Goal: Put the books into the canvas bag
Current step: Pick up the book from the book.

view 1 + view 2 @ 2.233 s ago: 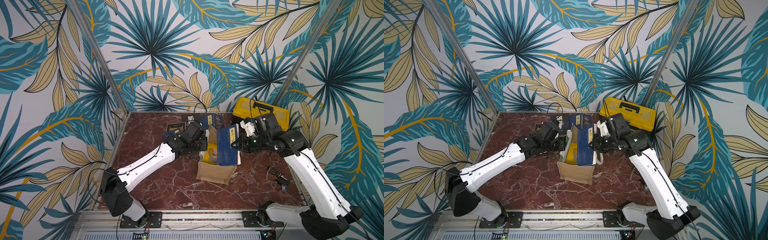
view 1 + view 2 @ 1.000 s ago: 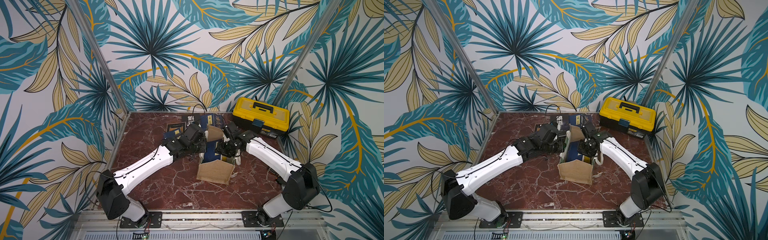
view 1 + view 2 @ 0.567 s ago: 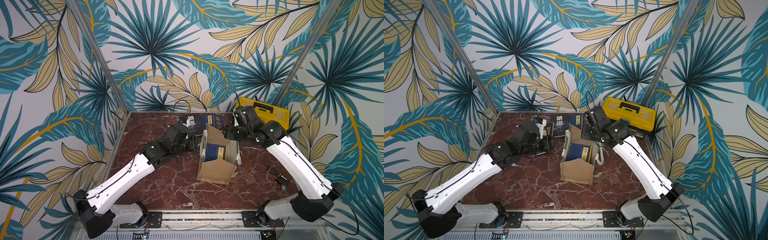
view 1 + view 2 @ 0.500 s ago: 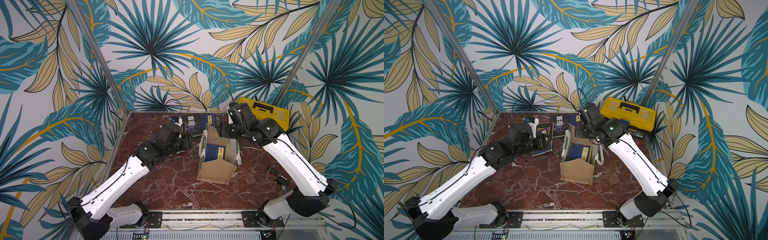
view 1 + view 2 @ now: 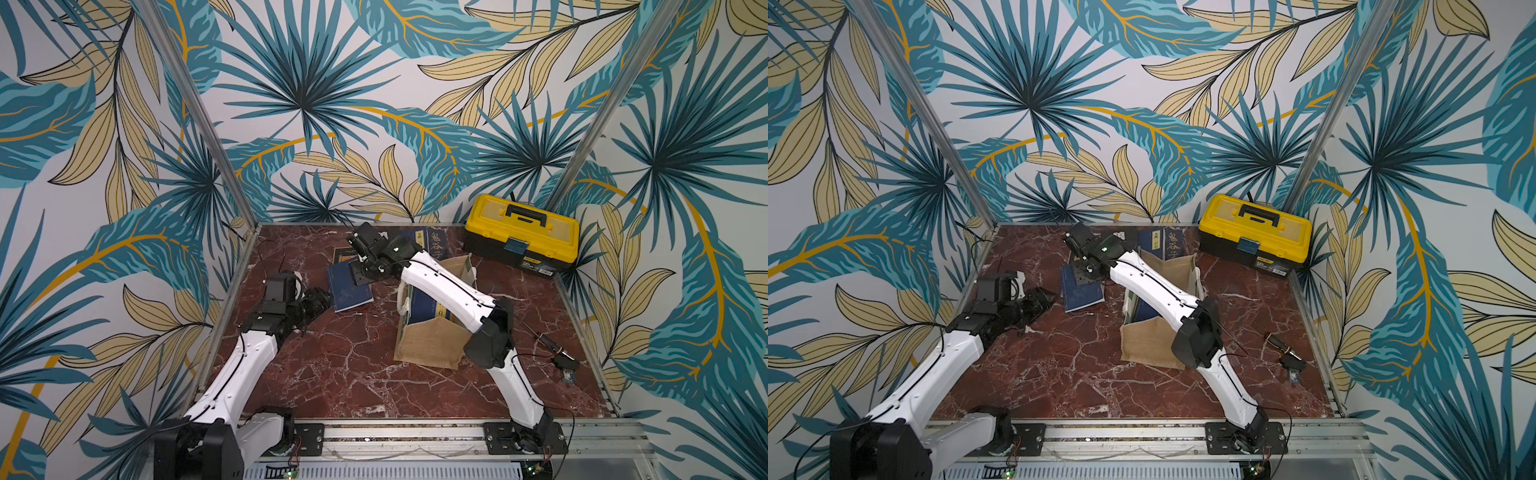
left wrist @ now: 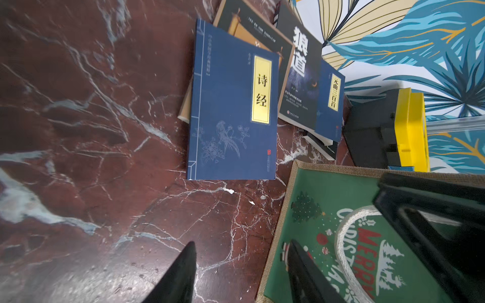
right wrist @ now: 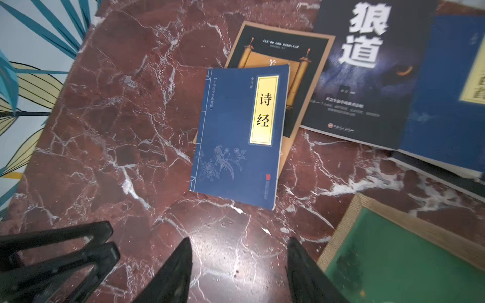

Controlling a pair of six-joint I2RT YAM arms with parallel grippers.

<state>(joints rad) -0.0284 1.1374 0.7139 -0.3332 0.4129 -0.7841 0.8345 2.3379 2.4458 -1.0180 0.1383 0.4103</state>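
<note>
Left gripper point(image 6: 240, 275) fingers apart, empty, over marble table point(image 6: 78, 131); right gripper point(image 7: 236, 272) fingers apart, empty, near navy book point(image 7: 238, 136) lying partly on other books point(image 7: 367, 65) beside upright canvas bag point(image 5: 428, 347) containing stowed books point(image 5: 426, 307).

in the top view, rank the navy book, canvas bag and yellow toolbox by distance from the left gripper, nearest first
From the left gripper:
1. navy book, flat on the table just ahead of it.
2. canvas bag, standing mid-table.
3. yellow toolbox, back right corner.
</note>
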